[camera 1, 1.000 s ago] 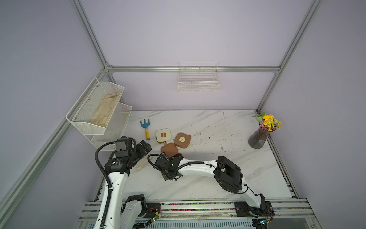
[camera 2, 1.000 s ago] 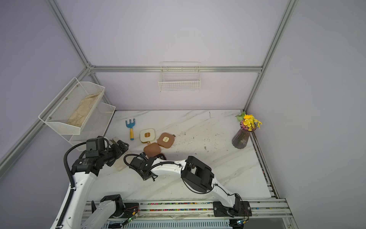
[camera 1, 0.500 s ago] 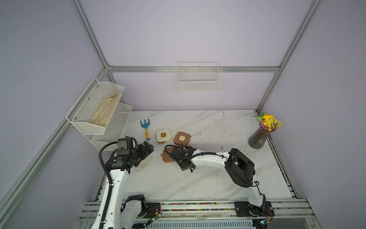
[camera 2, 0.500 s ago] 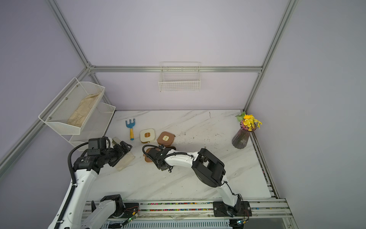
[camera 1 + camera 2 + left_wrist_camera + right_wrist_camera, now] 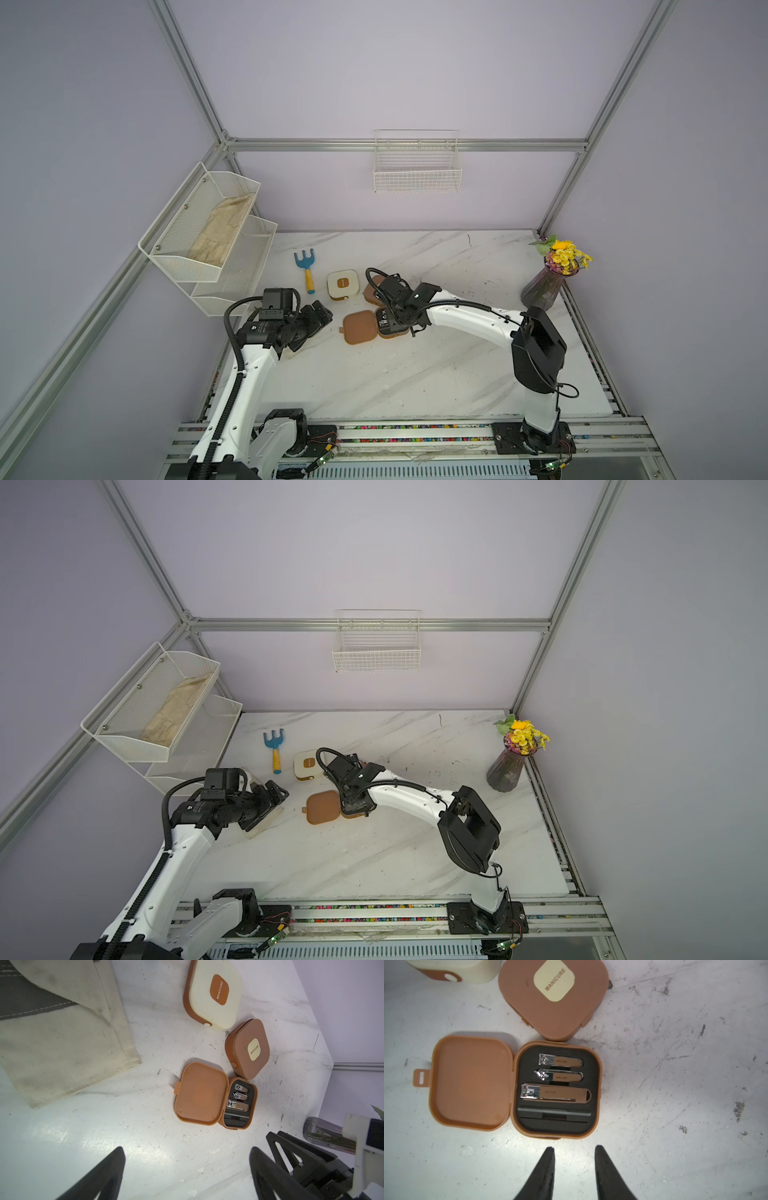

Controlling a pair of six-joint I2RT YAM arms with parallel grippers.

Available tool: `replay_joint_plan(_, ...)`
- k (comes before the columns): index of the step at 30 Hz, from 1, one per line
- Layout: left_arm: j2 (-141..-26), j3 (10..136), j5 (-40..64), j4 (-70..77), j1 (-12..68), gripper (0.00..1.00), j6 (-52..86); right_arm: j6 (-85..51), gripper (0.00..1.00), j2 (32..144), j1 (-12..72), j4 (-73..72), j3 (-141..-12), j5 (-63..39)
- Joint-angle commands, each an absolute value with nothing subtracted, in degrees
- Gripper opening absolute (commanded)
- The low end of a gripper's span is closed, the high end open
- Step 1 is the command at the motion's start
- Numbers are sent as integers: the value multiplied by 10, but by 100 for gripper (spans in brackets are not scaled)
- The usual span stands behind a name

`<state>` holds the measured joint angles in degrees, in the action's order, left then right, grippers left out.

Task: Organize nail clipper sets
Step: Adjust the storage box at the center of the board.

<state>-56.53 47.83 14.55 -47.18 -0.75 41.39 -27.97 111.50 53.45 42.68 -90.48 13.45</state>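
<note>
Lying open, brown case (image 5: 471, 1082) holds three clippers (image 5: 559, 1076)

An open brown case (image 5: 360, 328) lies left of the table's (image 5: 374, 386) middle, lid flat, its base under the right gripper (image 5: 392, 325). Nearer the back edge sits a cream case (image 5: 342, 284). Beside it, what seems another brown case (image 5: 369, 293) is mostly hidden by the arm. The left gripper (image 5: 324, 314) hovers by the left edge.

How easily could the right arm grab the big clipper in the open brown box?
Probably yes, quite easily. The right gripper hovers close to the open brown box, jaws apart and empty. The lid lies folded back flat, and nothing covers the big clipper.
</note>
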Motion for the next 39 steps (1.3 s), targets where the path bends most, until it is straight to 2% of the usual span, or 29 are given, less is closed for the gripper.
replay_joint_plan(1,-568,455,141,-450,3,92,421,-245,36,1148,509,444,-918,98)
replay_joint_plan(9,-575,451,131,-443,12,92,424,-218,33,1196,469,432,-933,66)
replay_joint_plan(19,-591,453,128,-434,21,91,426,-223,28,1216,462,410,-922,53)
replay_joint_plan(32,-586,440,127,-431,28,90,428,-229,0,1235,459,402,-905,50)
replay_joint_plan(39,-586,428,114,-431,28,86,429,-231,0,1191,451,393,-885,38)
